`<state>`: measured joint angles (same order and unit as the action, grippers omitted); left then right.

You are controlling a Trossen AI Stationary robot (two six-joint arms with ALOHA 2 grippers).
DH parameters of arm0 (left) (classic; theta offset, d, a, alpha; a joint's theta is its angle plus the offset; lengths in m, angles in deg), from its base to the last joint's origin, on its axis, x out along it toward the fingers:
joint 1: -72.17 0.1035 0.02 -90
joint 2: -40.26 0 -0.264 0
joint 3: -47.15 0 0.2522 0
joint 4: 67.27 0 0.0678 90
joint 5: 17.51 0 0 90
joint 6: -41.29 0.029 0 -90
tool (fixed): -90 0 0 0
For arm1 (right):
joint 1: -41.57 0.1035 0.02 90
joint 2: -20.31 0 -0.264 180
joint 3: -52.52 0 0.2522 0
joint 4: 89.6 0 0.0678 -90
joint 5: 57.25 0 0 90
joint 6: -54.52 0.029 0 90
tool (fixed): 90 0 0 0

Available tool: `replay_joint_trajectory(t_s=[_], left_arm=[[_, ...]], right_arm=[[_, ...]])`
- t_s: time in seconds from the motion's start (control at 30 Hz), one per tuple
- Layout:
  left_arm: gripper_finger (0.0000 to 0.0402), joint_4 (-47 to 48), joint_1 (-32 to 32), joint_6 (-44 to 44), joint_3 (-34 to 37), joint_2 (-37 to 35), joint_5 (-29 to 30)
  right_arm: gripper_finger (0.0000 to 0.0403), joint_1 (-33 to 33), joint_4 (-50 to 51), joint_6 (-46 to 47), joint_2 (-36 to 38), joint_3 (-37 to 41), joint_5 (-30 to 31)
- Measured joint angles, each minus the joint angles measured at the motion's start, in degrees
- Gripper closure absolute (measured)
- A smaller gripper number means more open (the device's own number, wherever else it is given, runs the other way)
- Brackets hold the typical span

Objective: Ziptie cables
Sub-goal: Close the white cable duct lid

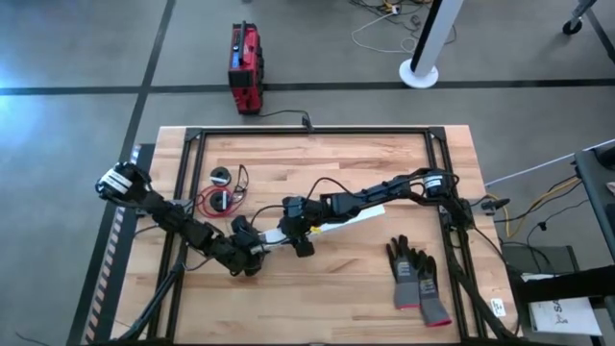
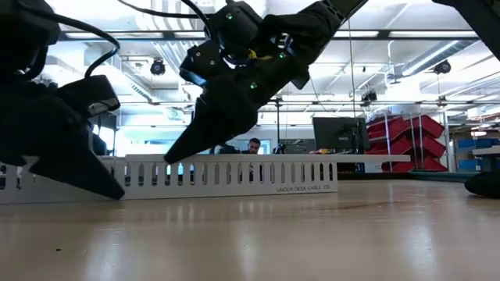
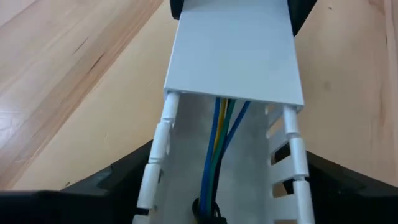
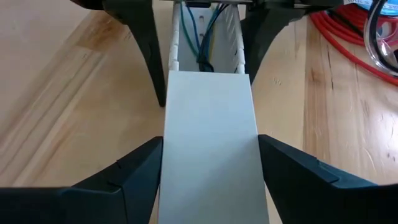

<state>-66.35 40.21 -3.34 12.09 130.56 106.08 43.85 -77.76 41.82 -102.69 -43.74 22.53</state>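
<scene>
White slotted cable duct was gripped by left hand and right hand at once; sliding the cover needed both kept level.

The pale wooden butcher-block table is carrying a long white slotted plastic strip near its middle, with a small coil of red and black wire lying to the strip's left and grey-and-black gloves lying to its lower right.
</scene>
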Motion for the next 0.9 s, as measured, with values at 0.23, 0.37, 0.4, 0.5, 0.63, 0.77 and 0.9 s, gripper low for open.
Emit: replay_joint_trajectory(t_s=[0.23, 0.37, 0.4, 0.5, 0.63, 0.77, 0.9], left_arm=[[0.0139, 7.56, -0.28, 6.02, -1.42, -7.15, -3.27], [0.0121, 19.18, -0.41, 7.78, -4.09, -13.56, -6.03], [0.0114, 22.77, -0.40, 7.49, -5.26, -15.39, -6.15], [0.0096, 35.19, -0.76, 4.75, -8.74, -19.54, -6.98], [0.0089, 44.22, -2.52, 1.22, -12.19, -24.89, -6.66], [0.0091, 45.74, -5.57, -3.32, -10.74, -28.16, -6.30], [0.0091, 47.09, -7.92, -10.47, -7.31, -28.11, -5.65]], right_arm=[[0.0155, -0.04, -0.83, 0.10, 0.00, 0.28, -0.10], [0.0144, -0.04, -1.06, 0.21, 0.00, 0.28, -0.26], [0.0142, -0.04, -1.04, 0.21, 0.00, 0.28, -0.26], [0.0138, -0.04, -1.12, 0.35, 0.00, 0.28, -0.20], [0.0136, -0.04, -1.18, 0.87, 0.00, 0.31, -0.22], [0.0142, -0.04, -1.26, 1.05, 0.00, 0.70, -0.20], [0.0150, -0.04, -2.04, 1.10, 0.00, 1.90, -0.15]])
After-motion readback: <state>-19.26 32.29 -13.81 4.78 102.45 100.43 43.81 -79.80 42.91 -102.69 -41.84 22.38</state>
